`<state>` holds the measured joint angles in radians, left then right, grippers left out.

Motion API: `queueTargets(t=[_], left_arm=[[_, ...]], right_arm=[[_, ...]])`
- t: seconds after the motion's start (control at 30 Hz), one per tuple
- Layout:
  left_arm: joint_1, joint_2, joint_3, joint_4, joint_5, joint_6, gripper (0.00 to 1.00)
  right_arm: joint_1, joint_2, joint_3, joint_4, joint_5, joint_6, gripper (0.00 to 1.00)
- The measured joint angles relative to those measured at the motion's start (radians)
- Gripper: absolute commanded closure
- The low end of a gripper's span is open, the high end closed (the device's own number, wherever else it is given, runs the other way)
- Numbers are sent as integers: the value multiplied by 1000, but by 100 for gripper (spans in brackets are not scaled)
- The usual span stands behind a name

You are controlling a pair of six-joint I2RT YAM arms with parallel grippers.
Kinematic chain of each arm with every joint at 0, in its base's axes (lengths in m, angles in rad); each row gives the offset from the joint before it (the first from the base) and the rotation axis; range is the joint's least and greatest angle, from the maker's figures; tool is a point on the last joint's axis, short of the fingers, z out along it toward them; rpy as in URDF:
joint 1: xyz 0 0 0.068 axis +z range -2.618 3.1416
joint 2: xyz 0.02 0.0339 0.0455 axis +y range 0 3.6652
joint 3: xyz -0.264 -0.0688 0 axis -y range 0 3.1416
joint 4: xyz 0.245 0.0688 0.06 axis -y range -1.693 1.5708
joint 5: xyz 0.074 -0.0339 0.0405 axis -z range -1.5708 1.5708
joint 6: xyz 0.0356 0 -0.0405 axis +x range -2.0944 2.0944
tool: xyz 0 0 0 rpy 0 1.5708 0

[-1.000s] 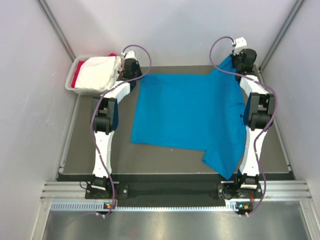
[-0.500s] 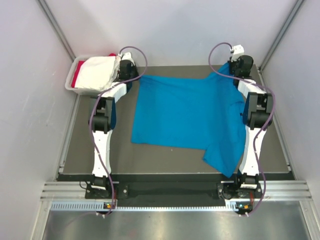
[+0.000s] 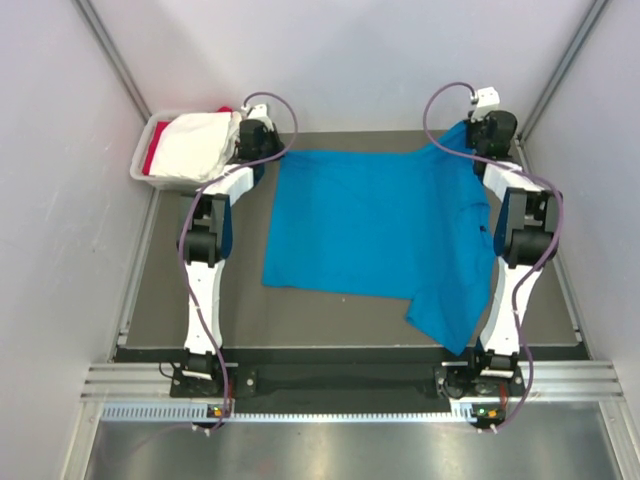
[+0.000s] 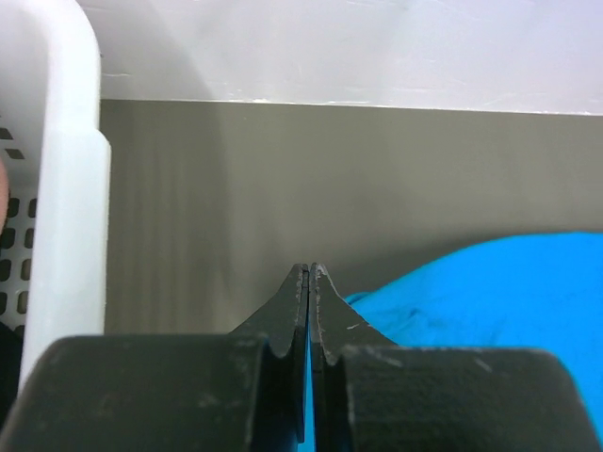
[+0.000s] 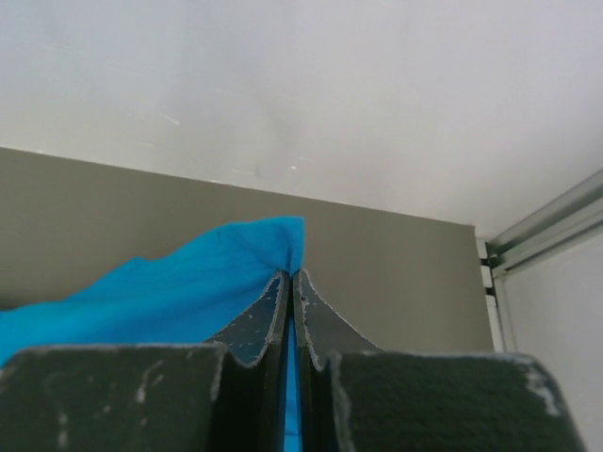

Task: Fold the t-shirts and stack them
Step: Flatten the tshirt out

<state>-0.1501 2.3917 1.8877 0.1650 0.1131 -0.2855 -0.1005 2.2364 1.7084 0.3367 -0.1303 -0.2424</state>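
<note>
Blue t-shirt (image 3: 370, 220), far edge in left hand (image 4: 309, 270) and right hand (image 5: 290, 274), beside wall (image 3: 350, 60).

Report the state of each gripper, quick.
Left gripper: closed, fingers pinching an edge of the blue t-shirt.
Right gripper: closed, fingers pinching the same blue t-shirt.

spread t-shirt (image 3: 370, 225): far edge held up, near part on the counter (image 3: 330, 322), between the two arms
tub (image 3: 141, 166): far left corner, left of the shirt
bundled t-shirts (image 3: 195, 142): in the tub
left hand (image 4: 309, 273): at the shirt's far left corner
right hand (image 5: 289, 276): at its far right corner
</note>
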Motion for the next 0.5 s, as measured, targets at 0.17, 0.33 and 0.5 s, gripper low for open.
queueTargets(t=[0.17, 0.33, 0.5], left_arm=[[0, 0, -3, -12, 7, 1, 100], [0, 0, -19, -18, 12, 1, 100], [0, 0, -42, -18, 22, 1, 100]], right_arm=[[-19, -85, -94, 51, -3, 17, 100], [-42, -138, -156, 92, -7, 28, 100], [-52, -145, -170, 104, -14, 35, 100]])
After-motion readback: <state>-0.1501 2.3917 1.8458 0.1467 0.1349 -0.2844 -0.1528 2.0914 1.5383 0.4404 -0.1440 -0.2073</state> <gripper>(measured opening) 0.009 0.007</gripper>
